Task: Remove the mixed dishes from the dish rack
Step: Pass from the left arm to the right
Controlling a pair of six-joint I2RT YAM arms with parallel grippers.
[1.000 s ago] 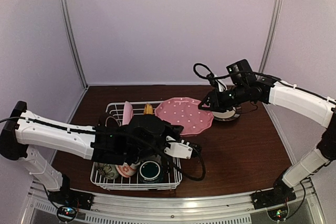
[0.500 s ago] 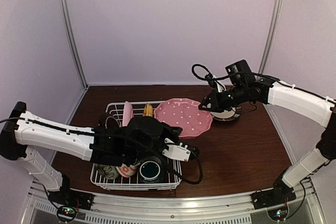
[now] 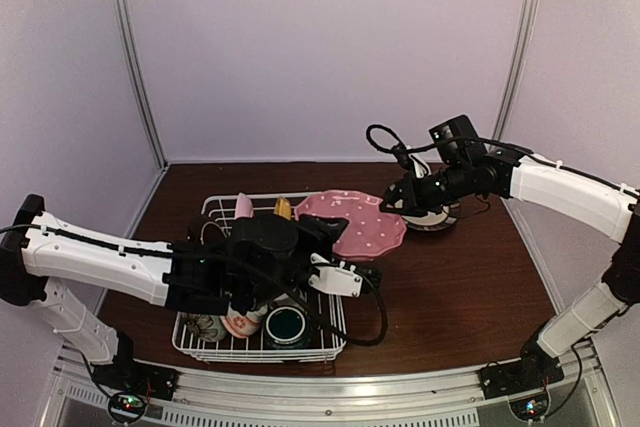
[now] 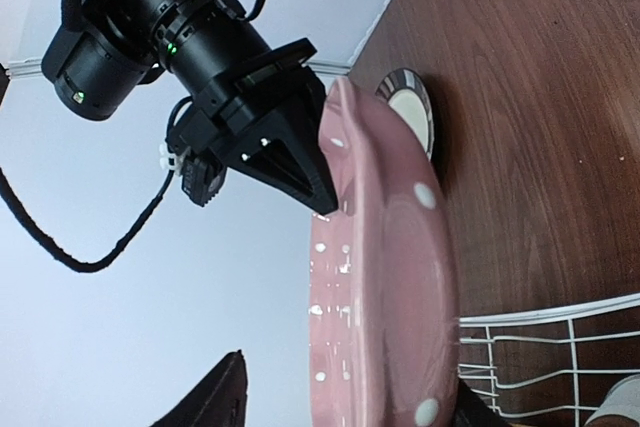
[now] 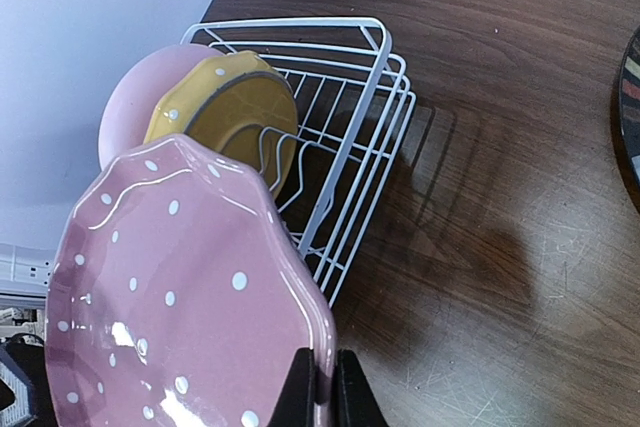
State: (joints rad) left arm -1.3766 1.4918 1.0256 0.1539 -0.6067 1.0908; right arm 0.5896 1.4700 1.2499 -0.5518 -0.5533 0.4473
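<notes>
The pink polka-dot plate (image 3: 355, 222) hangs in the air just right of the white wire dish rack (image 3: 207, 209). My right gripper (image 3: 400, 197) is shut on its far right rim, as the right wrist view (image 5: 325, 387) shows. My left gripper (image 3: 325, 239) is at the plate's near left edge. In the left wrist view its fingers stand open on either side of the plate (image 4: 400, 277), with a gap on one side. A pink plate (image 3: 243, 209) and a yellow-orange plate (image 3: 283, 208) stand in the rack tines. A teal mug (image 3: 287, 325) and floral bowls (image 3: 205, 327) sit in the rack's near end.
A dark-rimmed dish (image 3: 435, 217) lies on the brown table under my right gripper; it also shows in the left wrist view (image 4: 410, 112). The rack's corner (image 5: 350, 147) is below the held plate. Walls enclose the table on three sides.
My left arm has barely moved. The polka-dot plate has passed from my left gripper to my right gripper and has barely moved.
</notes>
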